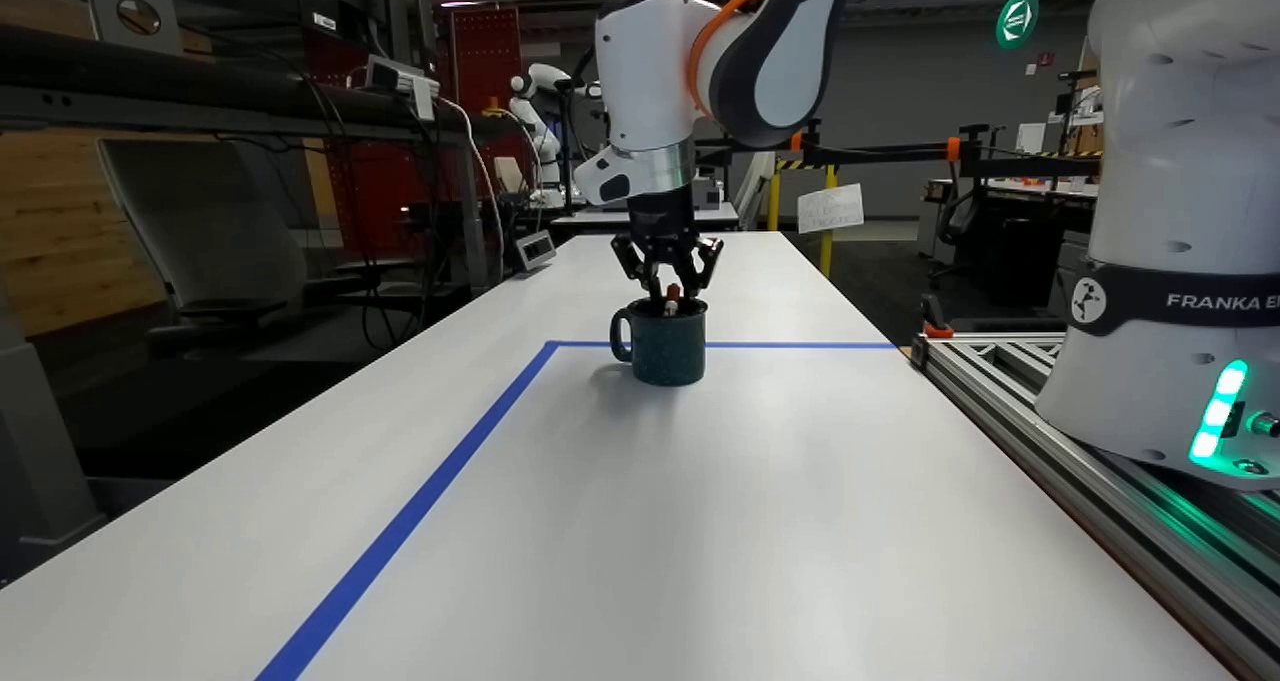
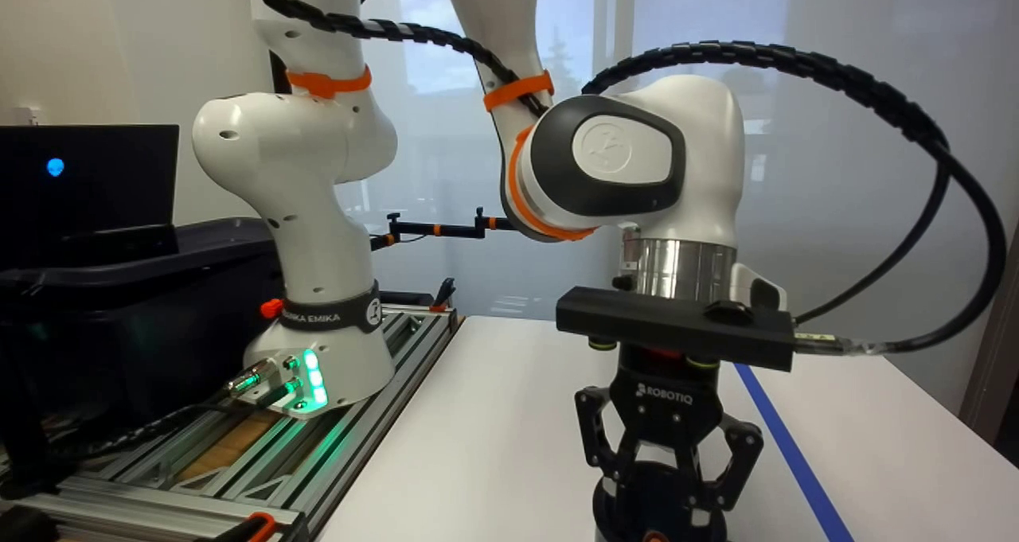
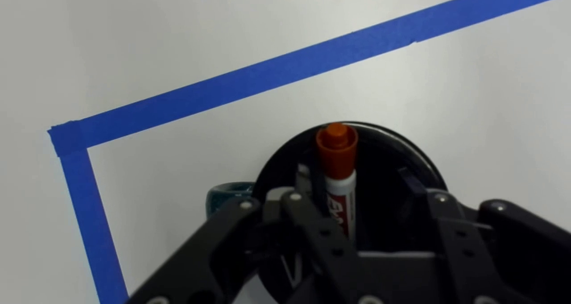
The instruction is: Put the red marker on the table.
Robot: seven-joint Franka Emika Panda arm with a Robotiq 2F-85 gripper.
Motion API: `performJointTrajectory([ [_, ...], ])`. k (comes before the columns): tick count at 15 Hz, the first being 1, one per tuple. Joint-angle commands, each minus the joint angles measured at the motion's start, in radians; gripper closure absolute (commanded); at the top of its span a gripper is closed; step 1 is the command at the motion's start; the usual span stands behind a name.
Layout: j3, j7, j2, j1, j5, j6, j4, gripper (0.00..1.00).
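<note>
The long white desk is marked with blue tape, maybe to show a work spot. The black metal pincer is spread apart, nothing squeezed. Near the far tape, a round dark teal mug is stood. Inside, between the tips, the slim red-and-white marker is propped, red end up, likely for grabbing.

Robot arm angled down, end effector spread

In both exterior views, the white forearm slanted down to a tilted wrist. Below it, the black end effector hung downward at a tilt, its two fingers standing apart.
</note>
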Motion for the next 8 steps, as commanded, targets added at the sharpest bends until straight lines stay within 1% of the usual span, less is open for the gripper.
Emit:
performJointTrajectory([
  [1, -0.007, 0.048, 0.043, -0.008, -0.064, 0.035, 0.025, 0.54],
  [2, -0.007, 0.059, 0.05, -0.009, -0.076, 0.047, 0.027, 0.62],
  [3, -0.006, 0.067, 0.052, -0.009, -0.088, 0.054, 0.028, 0.8],
  [5, -0.002, 0.077, 0.042, -0.008, -0.104, 0.055, 0.024, 0.97],
  [6, -0.001, 0.084, 0.027, -0.005, -0.118, 0.051, 0.018, 1.0],
  [7, 0.005, 0.076, -0.003, -0.001, -0.117, 0.026, 0.004, 0.95],
  [8, 0.011, 0.06, -0.038, 0.001, -0.111, 0.009, -0.016, 0.95],
])
